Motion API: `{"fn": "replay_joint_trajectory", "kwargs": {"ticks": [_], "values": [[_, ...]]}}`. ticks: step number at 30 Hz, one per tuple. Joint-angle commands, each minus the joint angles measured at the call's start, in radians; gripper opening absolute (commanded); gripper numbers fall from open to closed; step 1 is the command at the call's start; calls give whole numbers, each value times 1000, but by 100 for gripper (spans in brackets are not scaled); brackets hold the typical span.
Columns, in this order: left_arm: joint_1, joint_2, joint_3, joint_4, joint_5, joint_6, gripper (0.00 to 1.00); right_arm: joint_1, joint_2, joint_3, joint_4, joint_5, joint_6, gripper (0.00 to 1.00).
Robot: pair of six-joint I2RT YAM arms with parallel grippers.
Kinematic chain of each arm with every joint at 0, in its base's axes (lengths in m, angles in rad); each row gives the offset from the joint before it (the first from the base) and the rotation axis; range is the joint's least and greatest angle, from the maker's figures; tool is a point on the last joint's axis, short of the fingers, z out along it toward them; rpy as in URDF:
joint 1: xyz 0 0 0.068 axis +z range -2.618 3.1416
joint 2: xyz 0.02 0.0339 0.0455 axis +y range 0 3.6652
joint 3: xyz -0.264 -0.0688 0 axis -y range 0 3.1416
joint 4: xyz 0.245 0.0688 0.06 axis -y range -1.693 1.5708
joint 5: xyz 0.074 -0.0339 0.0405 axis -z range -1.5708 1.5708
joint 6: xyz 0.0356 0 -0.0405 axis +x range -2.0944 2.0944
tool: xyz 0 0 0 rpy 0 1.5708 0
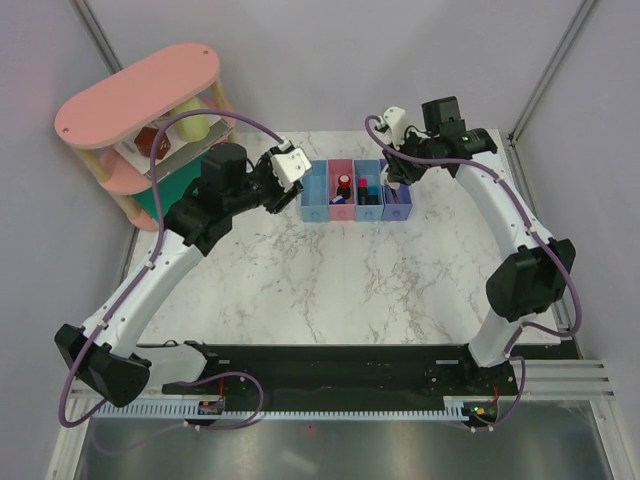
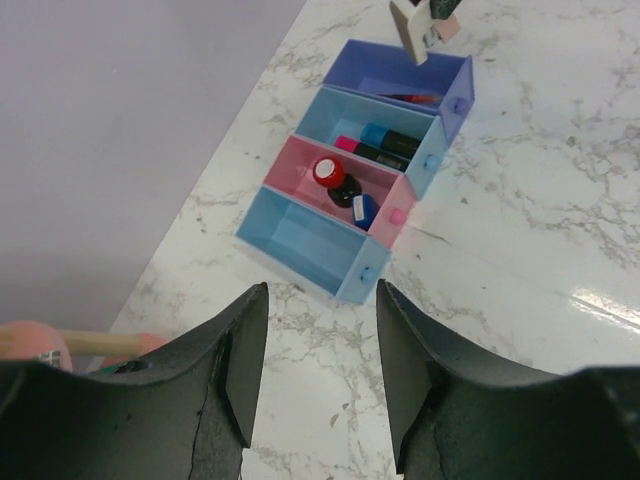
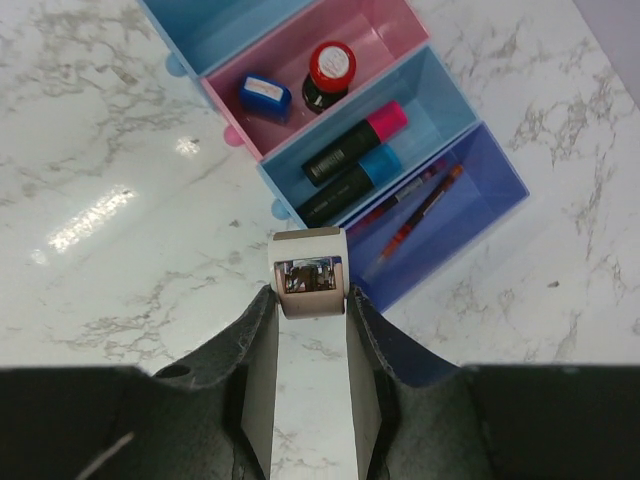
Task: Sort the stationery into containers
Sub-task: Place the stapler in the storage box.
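Four bins stand in a row: light blue, pink, light blue and violet-blue. In the right wrist view the pink bin holds a small blue piece and a red-topped black piece. The second light blue bin holds a pink-capped marker and a blue-capped marker. The violet bin holds thin red pens. My right gripper is shut on the beige-grey stapler, above the table beside the violet bin. My left gripper is open and empty, just short of the first light blue bin, which looks empty.
A pink oval tiered shelf stands at the back left with a flat green board at its foot. Grey walls close the back and sides. The marble table spreads in front of the bins.
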Motion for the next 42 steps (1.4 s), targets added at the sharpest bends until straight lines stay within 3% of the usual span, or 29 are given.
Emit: {"fn": "replay_joint_trajectory", "kwargs": {"ticks": [1, 16, 26, 42], "values": [[47, -41, -27, -25, -63, 49, 55, 53, 52, 56, 12, 148, -57, 0], [136, -216, -182, -57, -48, 63, 55, 251, 462, 524, -96, 254, -124, 0], [141, -319, -306, -8, -65, 87, 54, 326, 537, 497, 37, 218, -83, 0], [145, -441, -340, 35, -133, 49, 53, 371, 663, 532, 187, 230, -49, 0]]}}
